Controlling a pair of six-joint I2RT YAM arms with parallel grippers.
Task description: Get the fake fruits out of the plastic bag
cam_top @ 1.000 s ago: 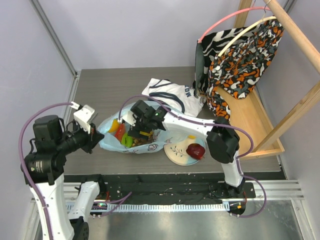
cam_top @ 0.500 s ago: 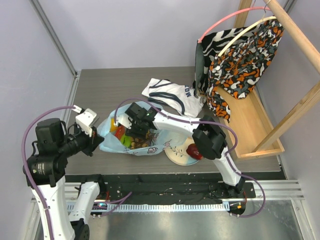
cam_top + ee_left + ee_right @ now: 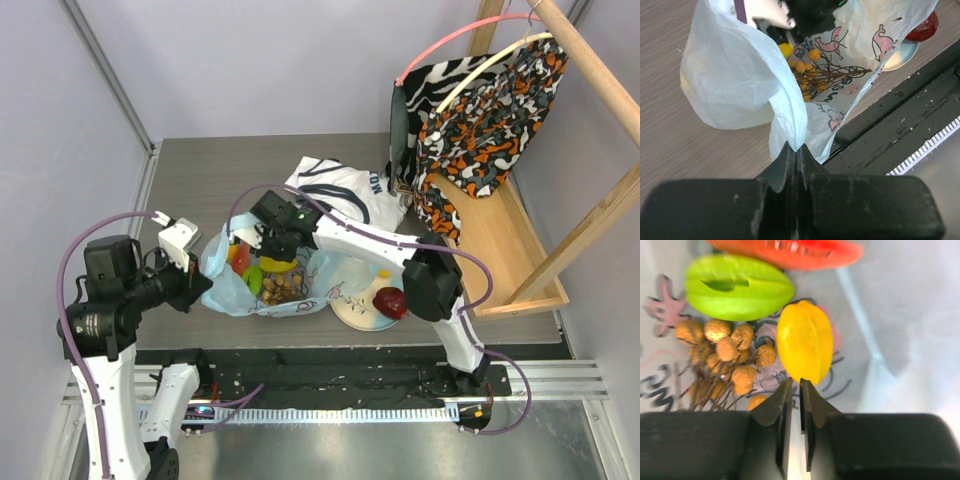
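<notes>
Left gripper is pinching the rim of the limp blue plastic bag. Right gripper, seemingly closed empty, is facing a slippery yellow ridged plastic fruit, graspable mid-body.

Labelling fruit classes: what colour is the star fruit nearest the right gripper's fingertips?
Yellow. The star fruit shows best in the right wrist view.

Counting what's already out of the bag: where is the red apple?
In the top view, the red apple sits on the plate, right of the plastic bag.
</notes>
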